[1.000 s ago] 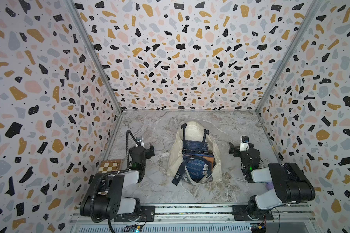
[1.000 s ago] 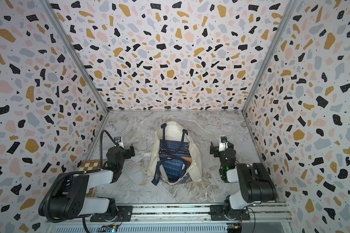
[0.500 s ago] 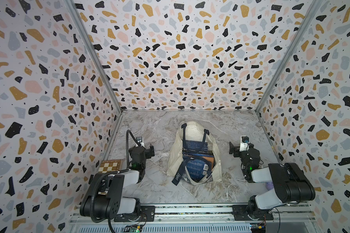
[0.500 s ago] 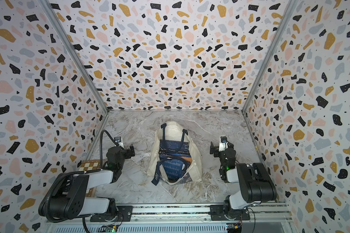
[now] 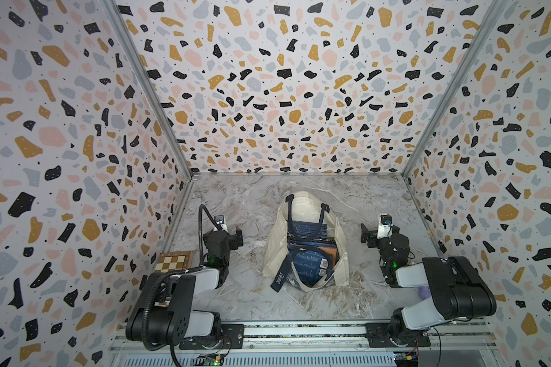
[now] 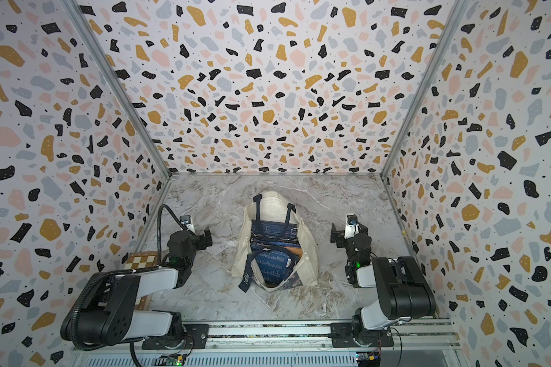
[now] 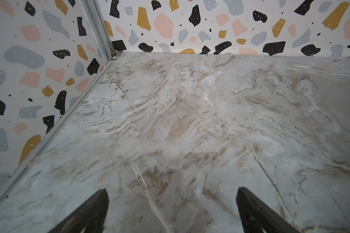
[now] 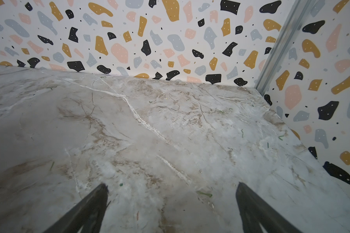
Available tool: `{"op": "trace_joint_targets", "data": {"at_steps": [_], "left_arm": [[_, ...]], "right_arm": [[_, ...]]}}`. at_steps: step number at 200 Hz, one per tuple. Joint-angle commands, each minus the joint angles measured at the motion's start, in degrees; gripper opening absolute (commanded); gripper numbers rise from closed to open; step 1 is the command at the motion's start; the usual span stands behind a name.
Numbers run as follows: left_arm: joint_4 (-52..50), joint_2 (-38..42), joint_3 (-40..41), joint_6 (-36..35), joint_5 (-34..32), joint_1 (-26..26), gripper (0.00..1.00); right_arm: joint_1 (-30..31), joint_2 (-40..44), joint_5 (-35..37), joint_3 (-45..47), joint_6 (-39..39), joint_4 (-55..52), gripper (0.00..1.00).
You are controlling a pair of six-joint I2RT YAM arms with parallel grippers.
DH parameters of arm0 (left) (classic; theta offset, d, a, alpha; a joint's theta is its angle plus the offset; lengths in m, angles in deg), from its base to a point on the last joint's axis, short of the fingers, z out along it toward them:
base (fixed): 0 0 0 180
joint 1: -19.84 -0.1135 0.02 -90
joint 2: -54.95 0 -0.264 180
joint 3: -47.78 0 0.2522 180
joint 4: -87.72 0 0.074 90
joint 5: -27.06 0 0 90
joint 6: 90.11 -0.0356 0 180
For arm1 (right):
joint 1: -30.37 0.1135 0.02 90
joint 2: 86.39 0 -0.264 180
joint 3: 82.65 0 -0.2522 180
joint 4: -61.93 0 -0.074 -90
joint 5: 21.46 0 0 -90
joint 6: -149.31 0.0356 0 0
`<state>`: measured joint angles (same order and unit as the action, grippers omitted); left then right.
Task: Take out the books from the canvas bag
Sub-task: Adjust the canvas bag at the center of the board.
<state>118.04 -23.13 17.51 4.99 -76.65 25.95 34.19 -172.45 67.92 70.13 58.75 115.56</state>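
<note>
I have the canvas bag [image 5: 306, 206] lying on the marbled table [image 5: 252, 197] roughly midway between my two arms, with its open mouth turned toward the rail the arms are mounted on. Both top views show the books [image 5: 307, 227] inside it: dark blue covers stacked in the opening, the nearest one carrying a white barcode sticker, and none of them out on the table. A navy strap [image 5: 280, 279] with white lettering hangs out of the mouth onto the table, and the navy handles run up over the cream cloth at the far end. The left gripper [image 5: 236, 237] sits low over the table on the bag's left, well apart from it, and the right gripper [image 5: 367, 235] sits about level with it on the bag's right – neither touches cloth, strap or book. In the left wrist view the left gripper [image 7: 172, 192] has its two dark fingers [image 7: 97, 207] spread wide with only marble between them, so it is open and holding nothing. The right gripper [image 8: 172, 187] shows the same thing, fingers [image 8: 249, 203] wide apart over the table. Both wrist cameras look toward the far speckled wall, not at the bag. A chessboard box [image 5: 174, 260] lies by the left wall, partly under the left arm.
</note>
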Motion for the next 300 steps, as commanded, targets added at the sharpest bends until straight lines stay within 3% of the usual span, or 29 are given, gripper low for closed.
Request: {"op": "trace_joint_targets", "data": {"at_steps": [1, 8, 20, 35, 49, 58, 74, 88, 98, 113, 120, 131, 141, 152, 165, 173, 181, 191, 200, 210, 244, 270, 300], "left_arm": [[2.06, 1.29, 0.33, -1.15, 0.33, -0.22, 0.99], [-1.46, 2.76, -1.33, -2.09, 1.28, -0.01, 0.99], [-15.8, 7.37, -6.93, -1.86, -0.16, 0.6, 0.99], [-19.65, 11.42, -8.27, -2.38, -1.05, 1.56, 0.99], [-24.97, 16.86, -9.51, 5.08, -5.97, 2.46, 0.99], [-26.74, 19.9, -9.76, 9.5, -5.76, 2.45, 0.99], [-26.57, 25.06, -10.29, 14.87, 0.51, 2.42, 0.99], [-29.54, 28.89, -11.59, 29.17, 1.95, 2.42, 0.99], [-33.58, 31.35, -13.29, 36.56, 4.72, 2.35, 0.99], [-31.35, 34.33, -14.25, 31.7, 15.23, 2.42, 0.99], [-31.82, 35.49, -14.0, 35.33, 14.72, 2.41, 0.99], [-34.33, 36.72, -13.96, 41.97, 11.52, 2.35, 0.99], [-36.89, 37.0, -16.67, 37.6, 14.29, 2.36, 0.99], [-45.5, 36.05, -22.09, 34.97, 15.85, 2.5, 0.99], [-51.57, 34.2, -26.34, 33.86, 17.83, 2.5, 0.99], [-53.54, 33.1, -28.22, 32.82, 20.05, 2.5, 0.99], [-56.73, 32.06, -30.27, 31.98, 21.23, 2.53, 0.99], [-60.67, 30.92, -33.24, 31.0, 22.1, 2.77, 0.99], [-63.5, 30.17, -35.71, 29.65, 22.6, 2.84, 0.99], [-66.3, 29.1, -38.36, 28.79, 23.67, 2.96, 0.99], [-77.48, 25.82, -46.42, 26.08, 27.77, 6.38, 0.99], [-81.97, 26.58, -47.65, 25.13, 25.79, 11.0, 0.99], [-85.05, 23.38, -48.7, 24.86, 22.49, 19.03, 0.99]], "right_arm": [[0.18, 1.51, 0.18, 0.24, -0.76, 0.26, 1.0], [0.59, 2.51, 0.58, -0.63, -0.95, -1.43, 1.0], [2.37, 7.62, 2.14, -6.63, -2.44, -16.51, 1.0], [4.83, 11.17, 3.02, -14.48, -1.91, -28.37, 1.0], [7.06, 13.15, 6.4, -16.92, -2.26, -31.7, 1.0], [7.3, 14.53, 6.48, -18.16, -0.21, -33.73, 1.0], [6.81, 17.15, -2.8, -20.1, 2.69, -34.86, 1.0], [6.56, 17.96, -15.73, -22.7, 6.76, -34.37, 1.0], [6.33, 17.74, -23.77, -24.99, 11.37, -34.01, 1.0], [5.12, 16.94, -32.68, -27.86, 20.51, -33.62, 1.0], [4.37, 16.4, -34.61, -29.07, 26.88, -35.12, 1.0], [3.31, 15.25, -31.96, -31.43, 36.3, -41.26, 0.99], [0.82, 13.93, -35.2, -32.31, 40.87, -42.19, 1.0], [-2.45, 13.12, -39.74, -29.4, 48.16, -34.22, 1.0], [-4.28, 14.57, -38.27, -24.58, 54.15, -26.23, 0.99], [-4.15, 16.27, -35.51, -26.1, 51.41, -33.4, 1.0], [-2.53, 16.8, -33.53, -31.08, 43.29, -44.13, 1.0], [2.18, 17.33, -23.38, -37.0, 34.16, -57.47, 1.0], [6.37, 18.22, -14.28, -38.93, 29.56, -62.04, 1.0], [9.15, 18.82, -9.23, -40.11, 27.92, -64.98, 1.0], [13.13, 19.69, -10.18, -42.98, 27.39, -72.14, 1.0], [18.43, 23.63, -5.87, -44.52, 25.03, -77.28, 1.0], [22.63, 24.57, -7.46, -45.4, 23.95, -82.74, 0.99]]}}
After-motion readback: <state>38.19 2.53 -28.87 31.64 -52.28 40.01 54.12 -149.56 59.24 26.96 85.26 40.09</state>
